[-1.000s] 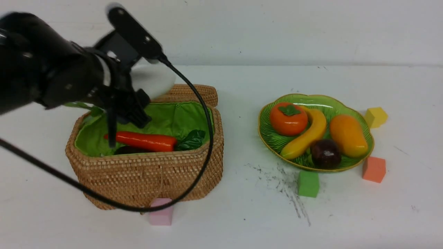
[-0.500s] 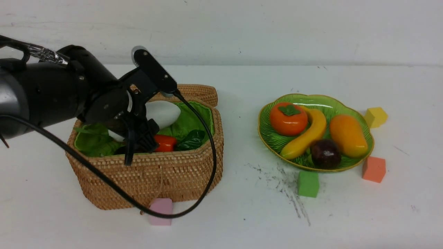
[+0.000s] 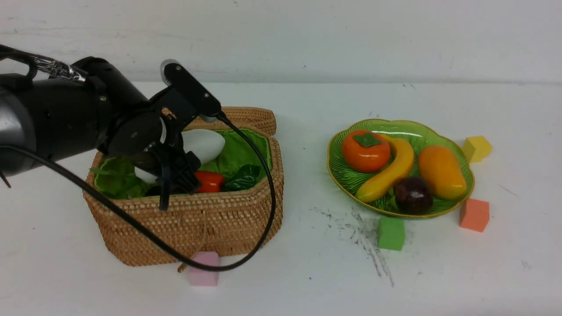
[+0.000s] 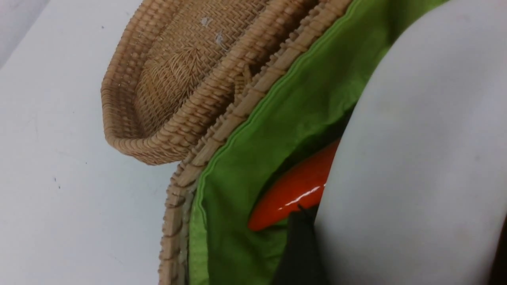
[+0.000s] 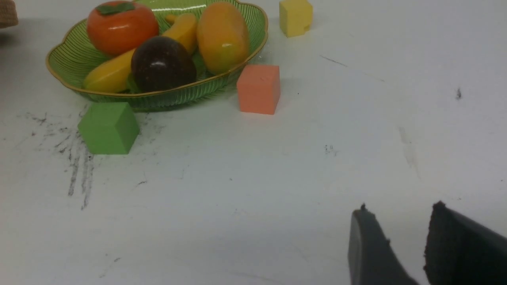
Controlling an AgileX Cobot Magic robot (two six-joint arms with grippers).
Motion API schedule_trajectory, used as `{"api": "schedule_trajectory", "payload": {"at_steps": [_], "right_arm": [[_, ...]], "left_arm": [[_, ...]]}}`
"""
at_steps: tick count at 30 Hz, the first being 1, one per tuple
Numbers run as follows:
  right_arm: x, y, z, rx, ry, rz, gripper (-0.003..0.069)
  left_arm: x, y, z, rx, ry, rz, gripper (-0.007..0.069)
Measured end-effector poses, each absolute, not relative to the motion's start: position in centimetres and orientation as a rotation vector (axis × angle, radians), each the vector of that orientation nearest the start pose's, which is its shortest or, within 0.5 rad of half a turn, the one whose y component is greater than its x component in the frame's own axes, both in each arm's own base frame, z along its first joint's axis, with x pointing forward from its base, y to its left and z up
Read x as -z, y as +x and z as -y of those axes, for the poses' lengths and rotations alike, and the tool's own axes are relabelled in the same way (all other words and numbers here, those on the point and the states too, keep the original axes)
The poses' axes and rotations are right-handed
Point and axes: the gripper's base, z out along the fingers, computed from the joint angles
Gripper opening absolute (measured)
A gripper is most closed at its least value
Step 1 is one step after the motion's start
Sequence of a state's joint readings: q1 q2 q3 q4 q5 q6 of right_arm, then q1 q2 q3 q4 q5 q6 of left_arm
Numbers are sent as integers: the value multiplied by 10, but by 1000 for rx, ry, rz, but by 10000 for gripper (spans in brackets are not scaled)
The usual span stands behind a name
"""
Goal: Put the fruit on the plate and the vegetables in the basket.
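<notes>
Over the basket (image 3: 184, 219), in the front view, the left gripper (image 3: 173, 169) reaches down with its jaws spread wide around the white radish (image 3: 204, 145), which sits inside the green lining above the carrot (image 3: 210, 181). On the right, the plate (image 3: 347, 175) carries the persimmon (image 3: 365, 150), the banana (image 3: 388, 173), the mango (image 3: 441, 172) and the mangosteen (image 3: 412, 194). From the left wrist view, the radish (image 4: 416, 158) fills the space beside one dark finger (image 4: 301, 249), and the carrot (image 4: 293, 194) lies under it near the open lid (image 4: 178, 79). From the right wrist view, the right gripper (image 5: 396, 237) has its two fingers a little apart over the bare table (image 5: 277, 178), holding nothing, well apart from the plate (image 5: 67, 59).
</notes>
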State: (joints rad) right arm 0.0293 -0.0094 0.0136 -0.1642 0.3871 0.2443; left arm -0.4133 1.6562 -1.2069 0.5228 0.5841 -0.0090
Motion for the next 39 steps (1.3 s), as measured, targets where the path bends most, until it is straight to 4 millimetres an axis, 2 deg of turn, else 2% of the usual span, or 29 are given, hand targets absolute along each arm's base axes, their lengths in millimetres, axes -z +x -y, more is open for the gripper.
{"api": "schedule_trajectory", "payload": {"at_steps": [13,20,28,39], "right_arm": [[-175,52,4,-28,104,-1867,238],[-175,52,4,-28,104,-1867,238],[-175,52,4,-28,104,-1867,238],[-175,52,4,-29,105,-1867,238]], "left_arm": [[-294,328,118,-316,832,-2213,616],[-306,318,112,-318,809,-2223,615],[-331,295,107,-205,712,-2245,580],[-326,284,104,-186,724,-2369,570]]}}
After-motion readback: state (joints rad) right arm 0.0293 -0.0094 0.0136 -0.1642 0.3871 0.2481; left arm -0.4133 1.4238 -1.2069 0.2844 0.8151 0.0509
